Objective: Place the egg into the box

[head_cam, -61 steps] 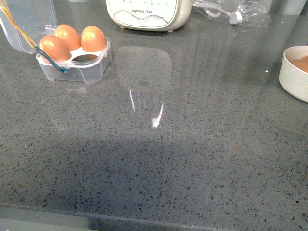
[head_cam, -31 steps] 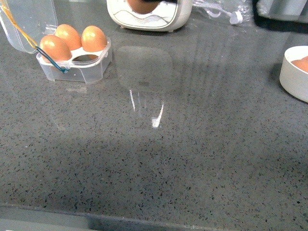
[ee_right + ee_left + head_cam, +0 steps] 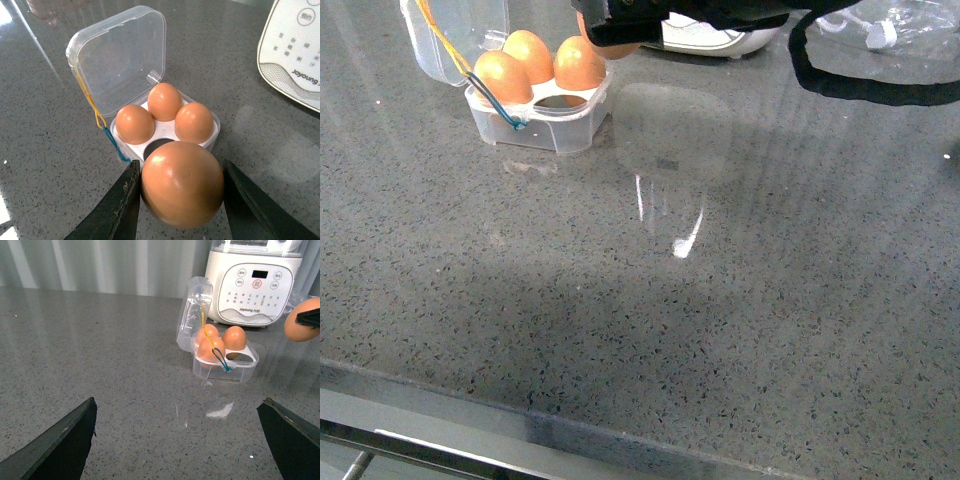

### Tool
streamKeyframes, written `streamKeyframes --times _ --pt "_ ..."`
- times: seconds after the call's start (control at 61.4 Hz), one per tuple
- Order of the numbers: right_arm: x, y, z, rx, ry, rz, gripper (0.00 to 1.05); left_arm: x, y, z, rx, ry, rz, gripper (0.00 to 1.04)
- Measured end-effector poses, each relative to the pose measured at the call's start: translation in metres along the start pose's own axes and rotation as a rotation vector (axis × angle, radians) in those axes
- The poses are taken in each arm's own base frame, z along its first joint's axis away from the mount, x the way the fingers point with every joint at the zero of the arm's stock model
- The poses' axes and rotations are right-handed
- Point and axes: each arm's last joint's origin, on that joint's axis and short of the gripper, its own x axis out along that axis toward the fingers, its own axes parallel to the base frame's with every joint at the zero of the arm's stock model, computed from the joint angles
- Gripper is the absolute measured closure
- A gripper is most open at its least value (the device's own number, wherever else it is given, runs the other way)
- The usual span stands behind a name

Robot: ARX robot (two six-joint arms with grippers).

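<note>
Pinching the egg (image 3: 182,182) at lower centre of the right wrist view between the right gripper's (image 3: 184,200) fingers, near the open-lidded box (image 3: 122,60) with three other eggs (image 3: 164,100), left gripper (image 3: 176,410) spread wide.

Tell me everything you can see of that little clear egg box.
The small clear plastic box stands on the grey speckled counter, hinged lid open and raised. Three brown eggs fill three of its four cups; the fourth cup is empty. Yellow and blue elastic loops hang at one side. Nothing grips it.
</note>
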Motion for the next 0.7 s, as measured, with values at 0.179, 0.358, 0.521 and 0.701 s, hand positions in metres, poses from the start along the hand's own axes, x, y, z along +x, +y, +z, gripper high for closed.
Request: streamKeyframes --times 0.179,0.358,0.521,0.701 --pt "0.013 -0.006 0.003 0.025 0.019 -0.008 0.65 0.000 0.000 0.000 0.000 0.000 0.000 0.07" --pt "0.025 -0.010 0.008 0.050 0.039 0.003 0.65 0.000 0.000 0.000 0.000 0.000 0.000 0.07" --pt "0.032 -0.011 0.013 0.057 0.047 0.009 0.65 0.000 0.000 0.000 0.000 0.000 0.000 0.07" --pt "0.041 -0.012 0.018 0.063 0.059 0.013 0.65 0.000 0.000 0.000 0.000 0.000 0.000 0.07"
